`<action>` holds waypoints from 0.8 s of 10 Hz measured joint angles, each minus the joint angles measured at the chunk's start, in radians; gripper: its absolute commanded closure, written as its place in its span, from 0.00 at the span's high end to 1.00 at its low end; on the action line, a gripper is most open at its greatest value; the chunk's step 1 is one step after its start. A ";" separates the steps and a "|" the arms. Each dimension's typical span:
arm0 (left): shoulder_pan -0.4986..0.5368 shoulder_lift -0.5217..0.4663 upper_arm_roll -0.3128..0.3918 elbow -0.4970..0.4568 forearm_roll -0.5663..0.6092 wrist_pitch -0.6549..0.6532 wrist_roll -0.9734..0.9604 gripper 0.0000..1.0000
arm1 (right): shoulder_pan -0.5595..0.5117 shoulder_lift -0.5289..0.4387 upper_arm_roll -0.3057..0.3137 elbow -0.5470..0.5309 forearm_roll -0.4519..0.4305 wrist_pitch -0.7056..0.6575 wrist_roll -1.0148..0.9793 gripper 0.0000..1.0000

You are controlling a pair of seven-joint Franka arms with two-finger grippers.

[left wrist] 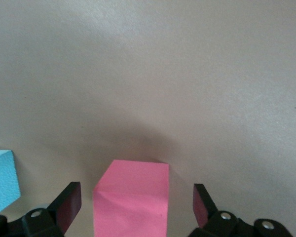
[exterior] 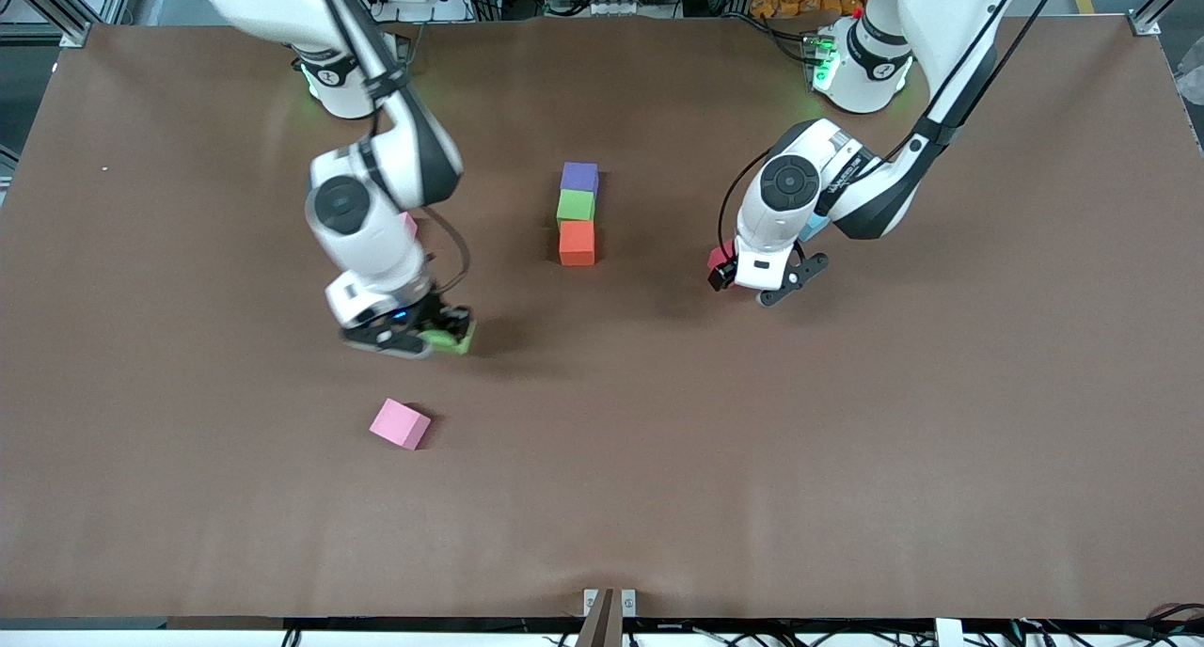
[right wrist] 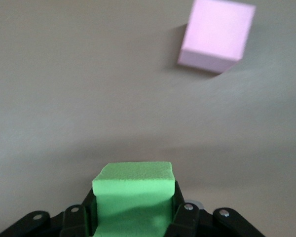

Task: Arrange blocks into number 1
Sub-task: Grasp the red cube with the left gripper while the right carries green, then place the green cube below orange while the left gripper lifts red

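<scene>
Brown table (exterior: pixel 847 459): right gripper (exterior: pixel 442 339) clamps a green block (exterior: pixel 451 339); left gripper (left wrist: pixel 138 207) spread wide around a red block (left wrist: pixel 133 197).

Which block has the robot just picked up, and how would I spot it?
Find the short column of three blocks at the table's middle: purple block, green block, orange block. Toward the right arm's end of the table, nearer the front camera, the right gripper is shut on a second green block, the only block held rather than lying free like the pink cube.

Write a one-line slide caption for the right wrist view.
Right claw shut on a green block, with a pink cube lying on the brown table.
</scene>
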 measured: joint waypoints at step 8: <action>-0.028 0.044 -0.010 -0.018 -0.001 0.032 -0.006 0.10 | 0.250 0.179 -0.014 0.148 -0.002 0.032 0.186 0.55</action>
